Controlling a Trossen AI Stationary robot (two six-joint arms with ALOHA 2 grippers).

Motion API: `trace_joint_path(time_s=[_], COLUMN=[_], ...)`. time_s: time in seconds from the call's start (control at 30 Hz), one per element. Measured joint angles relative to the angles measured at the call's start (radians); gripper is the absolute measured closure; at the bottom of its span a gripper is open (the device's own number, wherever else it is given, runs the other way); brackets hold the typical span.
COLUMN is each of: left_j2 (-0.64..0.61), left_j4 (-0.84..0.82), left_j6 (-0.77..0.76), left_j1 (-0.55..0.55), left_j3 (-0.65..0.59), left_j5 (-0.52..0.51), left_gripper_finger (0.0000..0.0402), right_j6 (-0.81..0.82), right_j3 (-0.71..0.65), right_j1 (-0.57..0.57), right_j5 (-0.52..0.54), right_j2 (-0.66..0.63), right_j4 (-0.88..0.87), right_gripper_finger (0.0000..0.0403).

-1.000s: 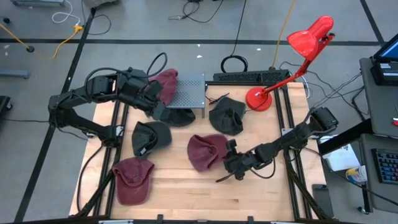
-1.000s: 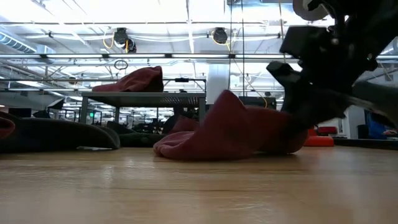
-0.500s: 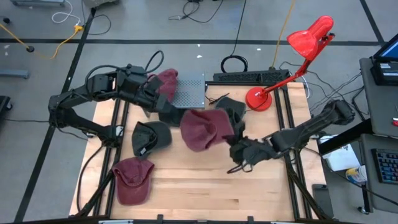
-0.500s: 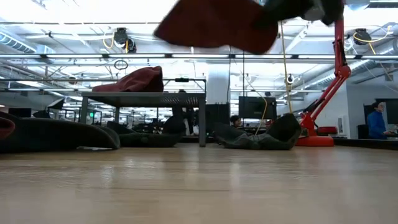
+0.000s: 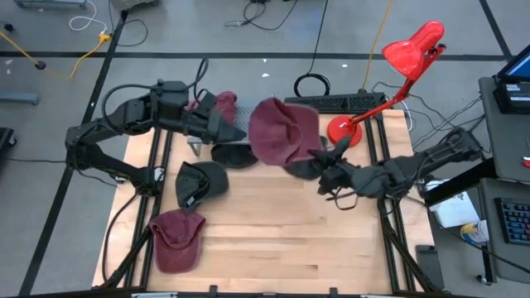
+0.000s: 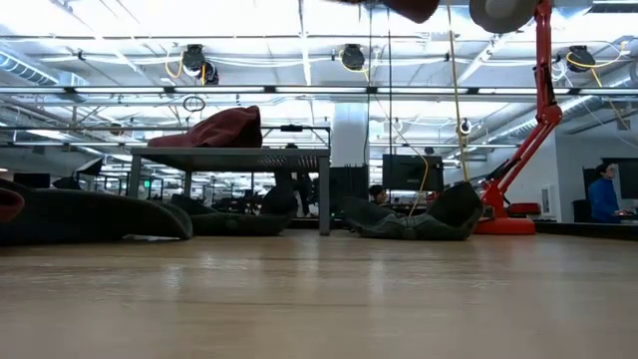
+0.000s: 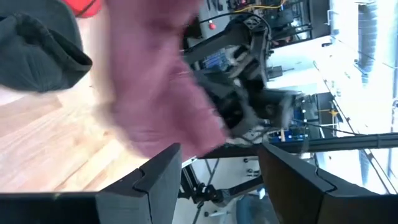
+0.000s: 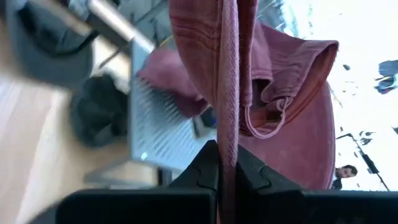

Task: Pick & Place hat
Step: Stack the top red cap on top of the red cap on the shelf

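Two arms frame the transfer. At left, my left gripper (image 5: 225,131) waits with fingers spread beside the grey rack (image 8: 158,127), where another maroon hat (image 5: 222,106) already lies. Centre: the carried maroon hat (image 5: 284,132) hangs aloft over the rack's right end, sticking out sideways to the left. At right, my right gripper (image 5: 329,168) is clamped on its edge, so I judge the drop lies leftward.

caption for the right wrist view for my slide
Right pincer shut on a maroon hat, held above the grey rack.
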Motion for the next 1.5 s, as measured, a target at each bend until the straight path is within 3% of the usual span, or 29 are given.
trace_joint_path(time_s=[0.27, 0.57, 0.87, 1.23, 1.5], left_j2=[0.001, 0.003, 0.051, 0.055, 0.054], left_j4=[-0.002, 0.002, 0.02, 0.116, 0.118], left_j6=[0.004, 0.065, 0.134, 0.132, 0.129], left_j1=[0.0, 0.0, -0.022, -0.022, -0.024], left_j3=[0.0, 0.0, 0.0, 0.0, 0.0], left_j5=[-0.036, -0.129, -0.12, -0.116, -0.039], left_gripper_finger=[0.0183, 0.0183, 0.0183, 0.0183, 0.0183], right_j6=[-0.147, -0.152, -0.19, -0.179, -0.184], right_j3=[0.0, 0.0, 0.0, 0.0, 0.0], right_j1=[0.002, 0.001, -0.034, -0.039, -0.038], right_j5=[-0.005, -0.03, -0.063, -0.053, 0.021], right_j2=[-0.03, -0.014, 0.024, 0.04, 0.04], right_j4=[0.203, 0.227, 0.344, 0.331, 0.326], right_gripper_finger=[0.0399, 0.0399, 0.04, 0.04, 0.04])
